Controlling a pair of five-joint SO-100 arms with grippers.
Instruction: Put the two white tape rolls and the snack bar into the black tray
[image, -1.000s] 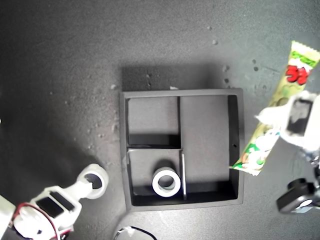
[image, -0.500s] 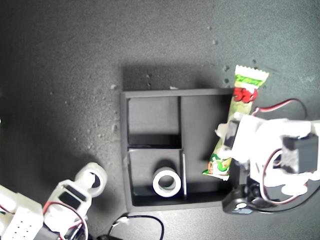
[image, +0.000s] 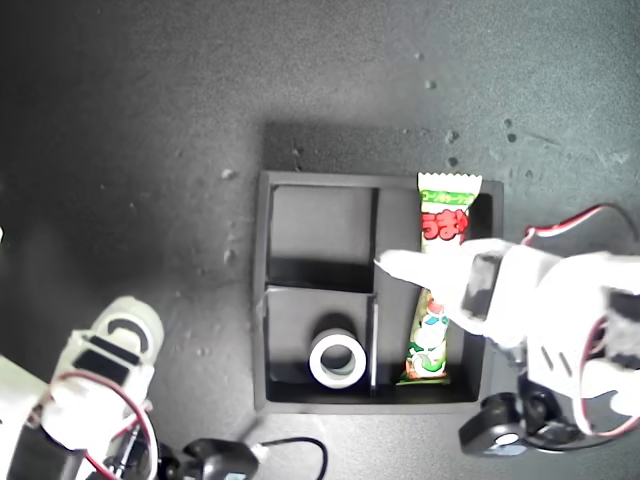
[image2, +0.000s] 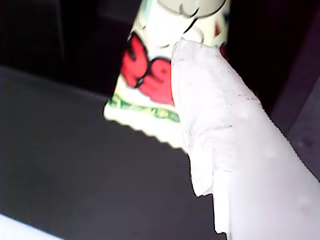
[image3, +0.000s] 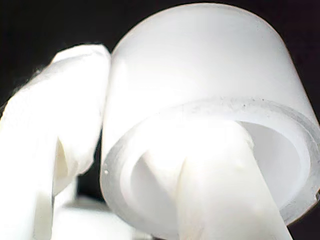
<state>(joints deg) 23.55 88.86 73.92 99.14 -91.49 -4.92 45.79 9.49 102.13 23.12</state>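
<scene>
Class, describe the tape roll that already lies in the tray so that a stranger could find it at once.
Find the square black tray at the middle of the exterior view. Its lower small compartment holds one white tape roll, lying flat with its hole upward. The other tape roll is outside the tray, on my second gripper.

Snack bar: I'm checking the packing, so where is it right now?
The snack bar lies lengthwise in the black tray's long compartment, on the exterior view's right, with my first gripper over its middle and one white tape roll just across the divider.
</scene>
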